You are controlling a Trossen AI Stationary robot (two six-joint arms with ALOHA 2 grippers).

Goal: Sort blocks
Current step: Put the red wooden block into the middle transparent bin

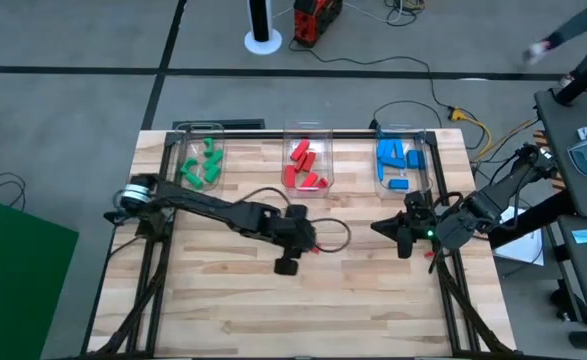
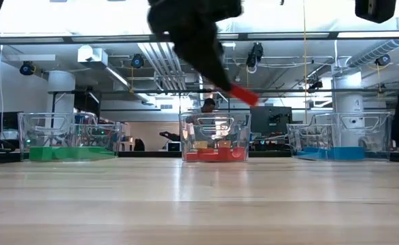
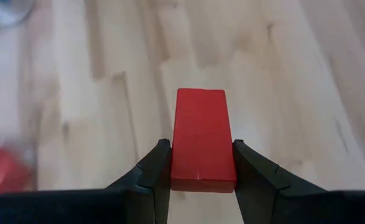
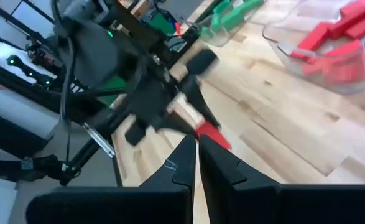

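One red block (image 3: 203, 140) is riding in the left pincer (image 3: 201, 163), pinched across its narrow width near one end, with most of its length sticking out past the fingertips. In the high view the left pincer (image 1: 308, 240) is hanging over the middle of the frame, below the middle bin (image 1: 325, 135), and in the low view the block (image 2: 243, 94) is showing as a tilted red bar in the upper centre, well above the worktop (image 1: 223, 300).

The block is looking like a stiff, solid bar with flat, smooth faces and crisp edges, probably light and not at all fragile. Because the faces are smooth, a hold so close to one end is likely letting it pivot if bumped; a pinch nearer the middle of the long sides would probably sit steadier. It should be tolerating a short drop into a bin without harm.

The rest of the blocks are lying sorted along the upper part of the high view: green blocks (image 1: 201, 165) in the left bin (image 1: 181, 150), red blocks (image 1: 305, 168) in the middle bin, blue blocks (image 1: 399, 164) in the right bin (image 1: 431, 160).

The right pincer (image 4: 198, 163) is waiting at the right of the high view, below the right bin, its fingers pressed together on nothing.
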